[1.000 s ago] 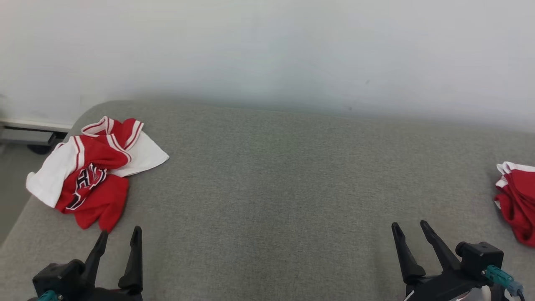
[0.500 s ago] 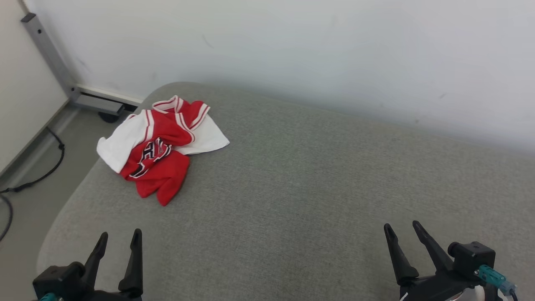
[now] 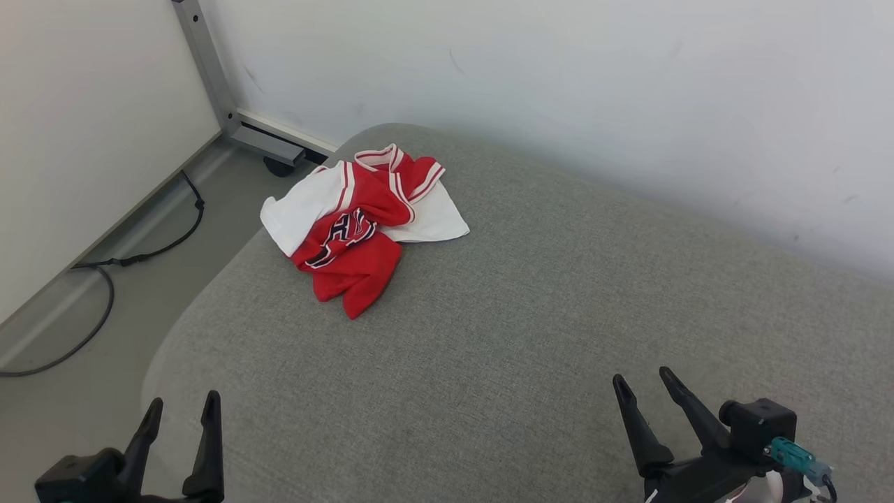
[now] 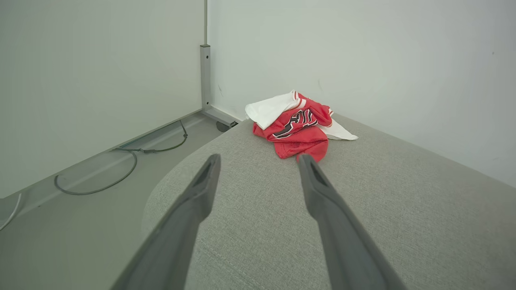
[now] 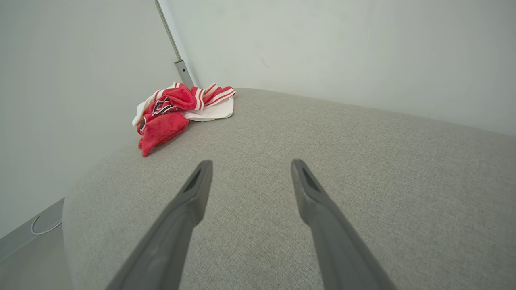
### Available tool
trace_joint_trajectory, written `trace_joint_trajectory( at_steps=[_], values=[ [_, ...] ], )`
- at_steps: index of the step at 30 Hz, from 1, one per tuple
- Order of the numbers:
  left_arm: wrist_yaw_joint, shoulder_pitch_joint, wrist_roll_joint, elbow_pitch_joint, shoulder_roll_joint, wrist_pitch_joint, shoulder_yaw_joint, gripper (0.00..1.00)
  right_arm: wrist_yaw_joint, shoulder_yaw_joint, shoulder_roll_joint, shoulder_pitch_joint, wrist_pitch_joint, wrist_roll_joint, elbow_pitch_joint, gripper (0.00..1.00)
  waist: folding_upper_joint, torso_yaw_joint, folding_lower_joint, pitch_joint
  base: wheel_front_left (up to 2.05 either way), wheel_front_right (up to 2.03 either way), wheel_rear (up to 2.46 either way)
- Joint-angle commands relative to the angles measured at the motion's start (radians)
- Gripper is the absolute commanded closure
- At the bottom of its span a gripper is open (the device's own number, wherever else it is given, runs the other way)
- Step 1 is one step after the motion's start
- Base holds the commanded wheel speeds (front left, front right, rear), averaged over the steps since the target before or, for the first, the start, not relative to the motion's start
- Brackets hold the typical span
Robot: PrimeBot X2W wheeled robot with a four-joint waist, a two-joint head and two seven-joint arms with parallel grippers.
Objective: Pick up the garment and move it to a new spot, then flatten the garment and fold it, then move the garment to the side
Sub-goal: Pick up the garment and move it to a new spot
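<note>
A crumpled red and white garment [image 3: 356, 227] with dark lettering lies near the far left corner of the grey cushioned surface [image 3: 531, 328]. In the left wrist view the garment [image 4: 296, 125] sits just beyond the fingertips; in the right wrist view the garment [image 5: 177, 110] is off to the upper left. My left gripper [image 3: 181, 409] hangs open at the lower left, over the surface's near left edge, well short of the cloth. At the lower right my right gripper [image 3: 644, 383] is open too, with nothing between its fingers.
White walls [image 3: 559, 91] close off the back and left. A metal post with a foot [image 3: 230, 105] stands in the corner, and a black cable [image 3: 119, 279] runs along the floor left of the surface's rounded edge.
The camera has turned left, so the garment has slid from the picture's left edge toward its middle; a second red cloth at the right edge has left view. Both grippers stay open.
</note>
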Motion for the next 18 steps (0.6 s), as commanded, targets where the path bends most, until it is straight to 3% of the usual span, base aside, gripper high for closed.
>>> trace_joint_trajectory(
  at_steps=[1, 7, 11, 18],
  values=[
    [0.004, 0.015, -0.003, -0.006, 0.007, -0.007, 0.005, 0.00, -0.002, 0.003, -0.002, -0.009, -0.001, -0.002, 0.005, 0.00, 0.0000, 0.006, 0.0000, 0.006, 0.00, 0.00, 0.00],
    [0.009, 0.011, -0.005, -0.012, 0.005, -0.001, 0.000, 0.00, -0.002, 0.005, -0.002, -0.011, -0.002, -0.010, 0.005, 0.00, 0.0000, 0.005, 0.0000, 0.010, 0.00, 0.00, 0.00],
    [-0.012, -0.027, -0.017, 0.000, 0.006, 0.025, -0.012, 0.00, -0.002, 0.000, -0.002, -0.003, 0.003, -0.014, -0.003, 0.00, 0.0000, 0.005, 0.0000, 0.018, 0.00, 0.00, 0.00],
    [-0.110, -0.213, -0.082, 0.124, -0.035, 0.120, -0.039, 0.00, -0.002, -0.005, -0.002, -0.021, 0.028, -0.048, -0.039, 0.00, 0.0000, 0.010, 0.0000, 0.063, 0.00, 0.00, 0.00]
  ],
)
